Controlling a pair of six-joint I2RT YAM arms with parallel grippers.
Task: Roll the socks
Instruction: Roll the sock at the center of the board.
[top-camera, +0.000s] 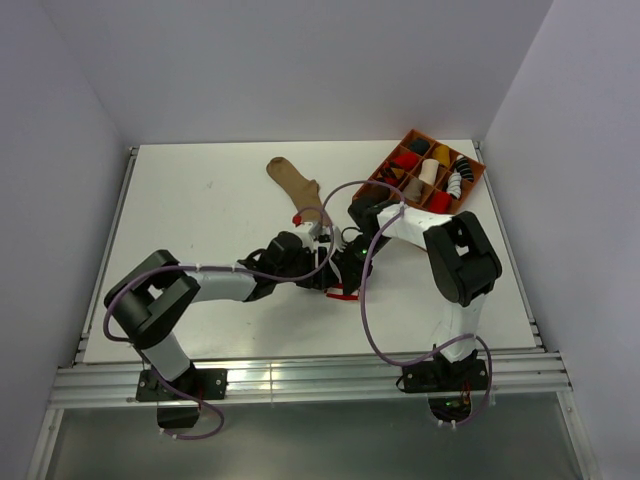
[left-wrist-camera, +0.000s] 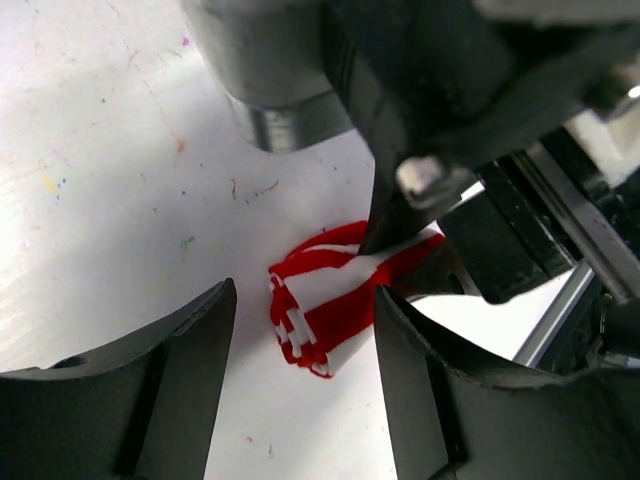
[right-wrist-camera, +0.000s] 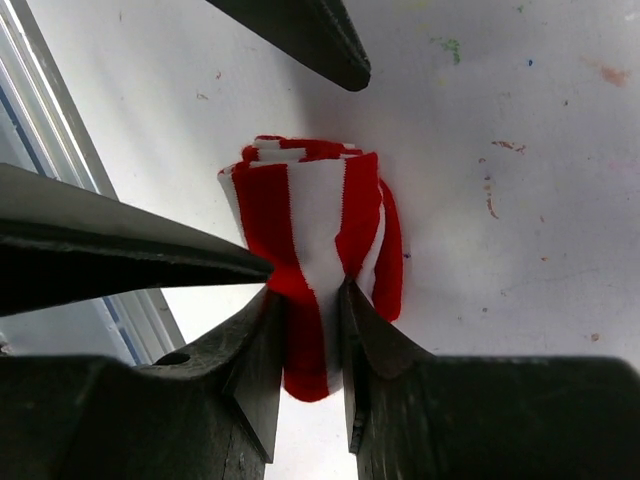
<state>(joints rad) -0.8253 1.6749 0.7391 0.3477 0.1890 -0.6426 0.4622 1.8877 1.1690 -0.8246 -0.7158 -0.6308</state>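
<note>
Striped sock (right-wrist-camera: 312, 230): bunched into a loose roll on the surface (top-camera: 200, 200), left of the tray (top-camera: 452, 150) and nearer the arm bases, well apart from it.
Right gripper (right-wrist-camera: 310, 300): nearly closed, pinching the roll's end between its fingers.
Left gripper (left-wrist-camera: 300, 305): jaws spread wide, straddling the roll, gripping nothing.
Tan sock (top-camera: 293, 183): lying flat, left of the tray, about level with it.
Tray compartments hold sock rolls (top-camera: 405, 160) in red, black, white and yellow.

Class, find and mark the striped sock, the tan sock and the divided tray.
striped sock (right-wrist-camera: 310, 240): right wrist view, middle white stripe of the roll.
tan sock (top-camera: 293, 182): top view, halfway along its length.
divided tray (top-camera: 389, 158): top view, its left outer wall.
</note>
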